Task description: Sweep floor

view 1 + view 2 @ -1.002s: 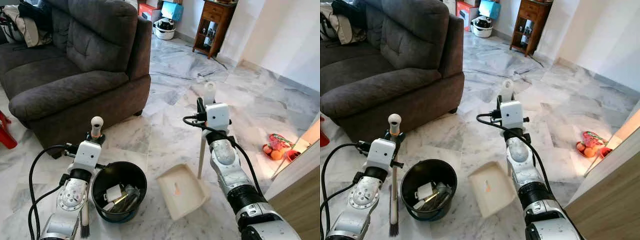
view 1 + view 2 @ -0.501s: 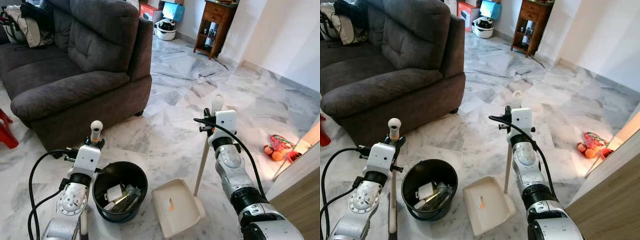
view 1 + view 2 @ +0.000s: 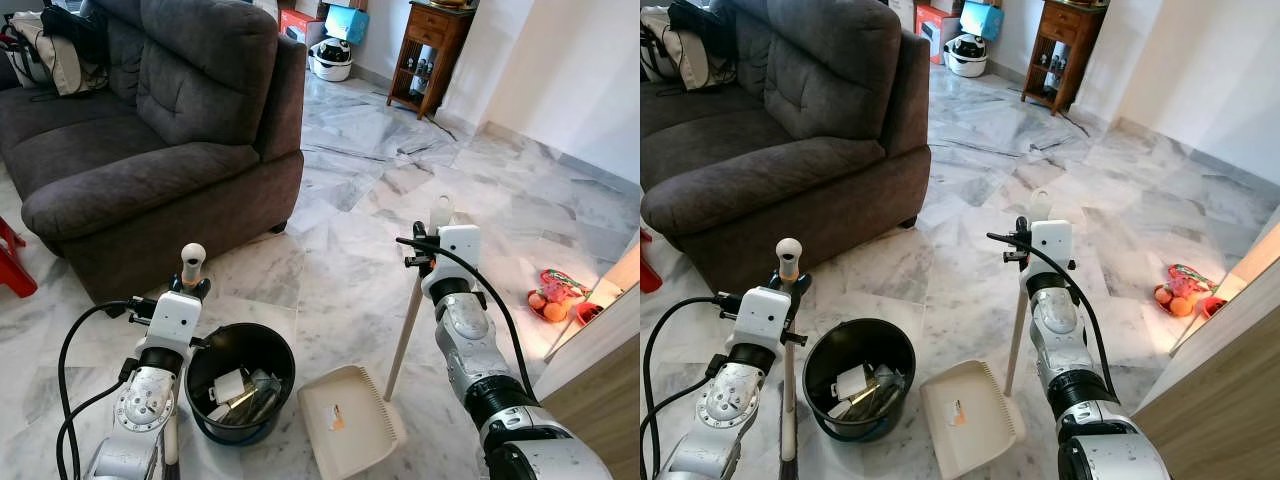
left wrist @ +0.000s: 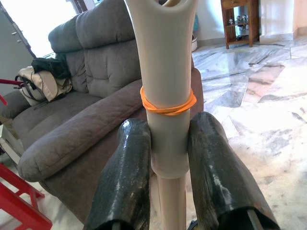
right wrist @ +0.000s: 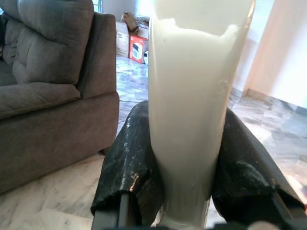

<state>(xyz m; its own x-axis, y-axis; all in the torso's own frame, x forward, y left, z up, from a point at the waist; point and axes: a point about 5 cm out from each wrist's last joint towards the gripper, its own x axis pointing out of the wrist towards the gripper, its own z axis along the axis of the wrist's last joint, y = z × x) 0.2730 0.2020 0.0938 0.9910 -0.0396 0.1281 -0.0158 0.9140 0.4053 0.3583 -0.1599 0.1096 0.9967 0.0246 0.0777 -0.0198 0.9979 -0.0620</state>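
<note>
Since a second ago, our dustpan (image 3: pixel 348 432) has slid closer to the black bin (image 3: pixel 240 395) and lies flat on the marble floor (image 3: pixel 340 260). Behind stands the big grey sofa (image 3: pixel 150 130). Our right hand (image 5: pixel 184 191) squeezes the dustpan's long handle (image 3: pixel 405 325). Our left hand (image 4: pixel 165 163) squeezes the brush handle (image 4: pixel 165 96), which has an orange band (image 4: pixel 168 106), just beside the bin.

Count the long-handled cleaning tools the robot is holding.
2. The broom stands upright in the left gripper, beside the black bin. The dustpan rests on the floor, its handle in the right gripper.
</note>
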